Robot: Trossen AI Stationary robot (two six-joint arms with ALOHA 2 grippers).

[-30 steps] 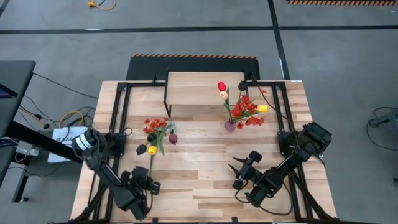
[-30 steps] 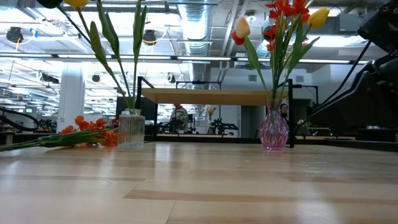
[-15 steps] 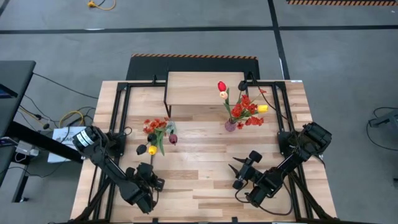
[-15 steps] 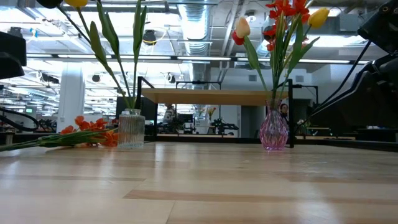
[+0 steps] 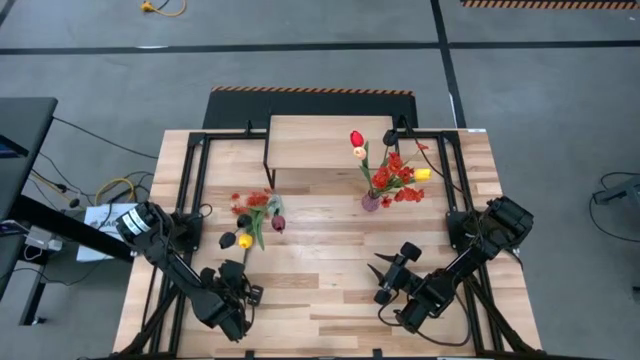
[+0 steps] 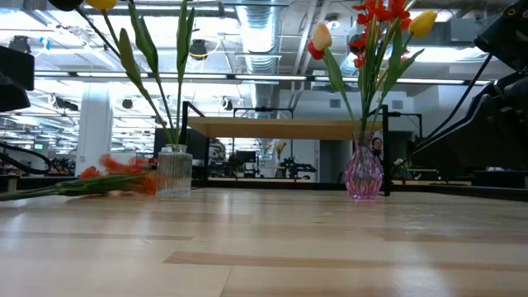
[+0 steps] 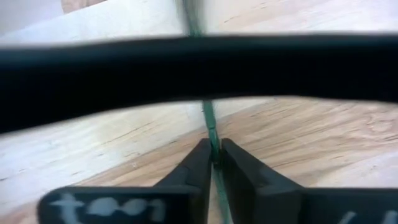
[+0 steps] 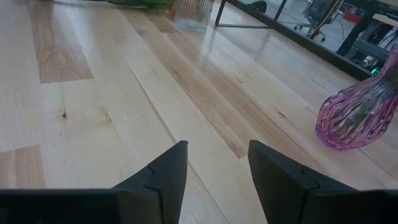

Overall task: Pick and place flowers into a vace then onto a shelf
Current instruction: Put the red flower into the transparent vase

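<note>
Two vases stand on the wooden table (image 5: 330, 290). A pink glass vase (image 5: 370, 203) sits just in front of the shelf (image 5: 325, 142) toward its right end, and it holds a bunch of flowers (image 5: 390, 172): red and cream tulips, a yellow one and red-orange blossoms. A clear ribbed vase (image 6: 174, 172) stands left of the table's middle with long green stems rising out of it; from above, a yellow tulip (image 5: 244, 241) and a dark maroon tulip (image 5: 278, 223) show there. Beside this vase, toward the left edge, a spray of orange blossoms (image 6: 111, 176) lies flat on the wood.

Near the front-left corner, the left gripper (image 5: 240, 292) sits low over the table, its two dark fingers (image 7: 194, 168) pressed together on a thin green stem (image 7: 210, 121) that runs back toward the clear vase.

Toward the front edge on the right, the right gripper (image 5: 385, 280) hangs with its fingers (image 8: 163, 171) spread apart and nothing between them, pointing across bare wood toward both vases.
</note>
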